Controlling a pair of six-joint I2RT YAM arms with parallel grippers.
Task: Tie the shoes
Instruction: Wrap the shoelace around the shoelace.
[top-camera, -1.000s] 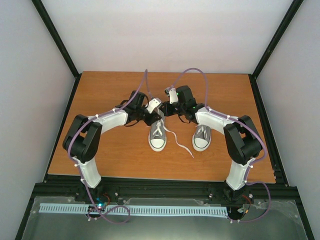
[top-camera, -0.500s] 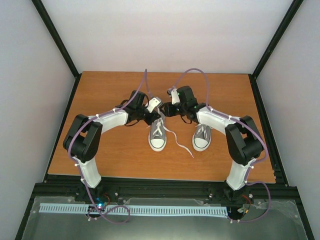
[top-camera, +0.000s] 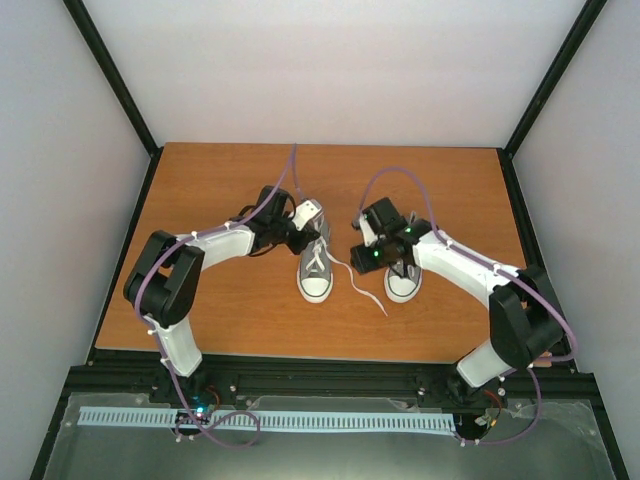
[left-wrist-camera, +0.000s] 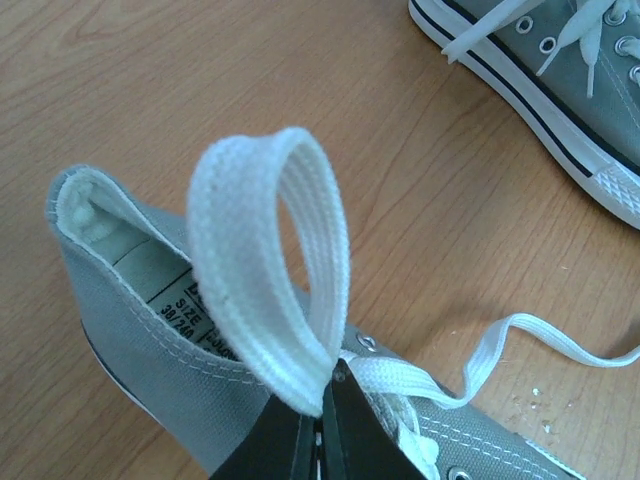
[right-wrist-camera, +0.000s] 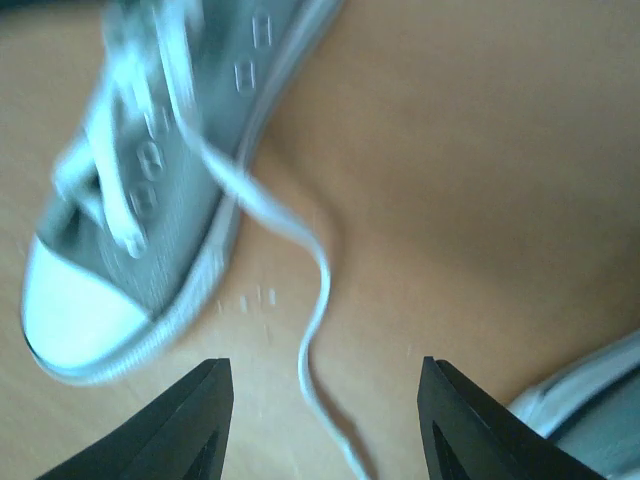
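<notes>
Your left end effector pinched a lace loop above the left-hand grey sneaker on the bench. Your right end effector gaped empty over the trailing lace. No bow yet.

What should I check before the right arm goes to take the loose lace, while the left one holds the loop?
1. The left gripper is shut on the lace loop: ok.
2. The lace loop stands upright over the left shoe: ok.
3. The right gripper is open: ok.
4. The loose lace lies free on the table, in line between the right gripper's fingers: ok.
5. The right shoe is apart from the loose lace: ok.
6. Height of the right gripper above the table: cannot tell, the wrist view is blurred.
</notes>
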